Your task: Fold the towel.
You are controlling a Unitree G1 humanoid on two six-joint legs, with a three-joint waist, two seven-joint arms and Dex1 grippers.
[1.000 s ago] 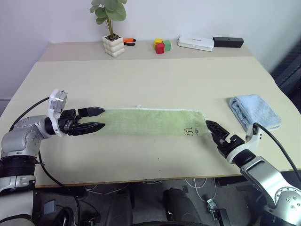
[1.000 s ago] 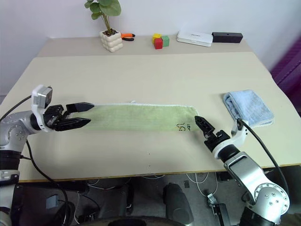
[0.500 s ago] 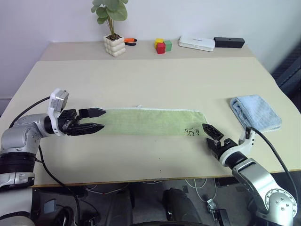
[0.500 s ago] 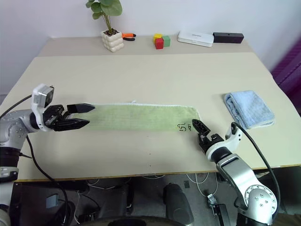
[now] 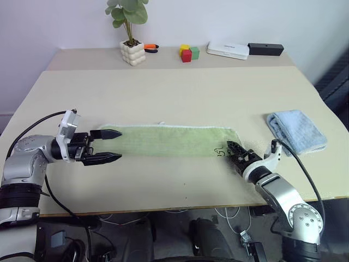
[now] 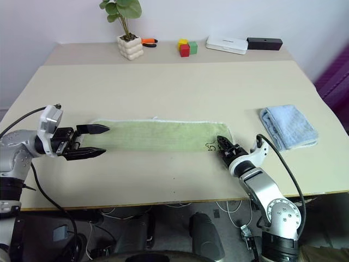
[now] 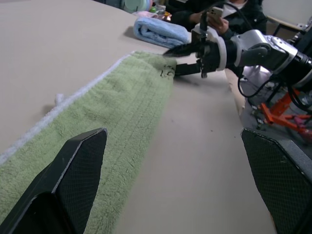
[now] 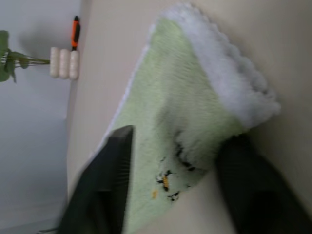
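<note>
Currently the towel [image 5: 172,141] lay flat near the table's front edge; the right gripper [image 6: 224,146] was closing on its marked corner, the left gripper [image 5: 112,146] stood open. Next: grip the marked end.

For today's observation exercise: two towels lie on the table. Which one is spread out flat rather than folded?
The light green towel, stretched out in a long strip between the two grippers. The smaller light blue towel near the table's right edge is folded into a compact bundle.

You have the towel [image 5: 169,141] lying flat as a long, narrow light green strip across the table's near half, whitish edging along its far side, dark mark at its right end.
</note>
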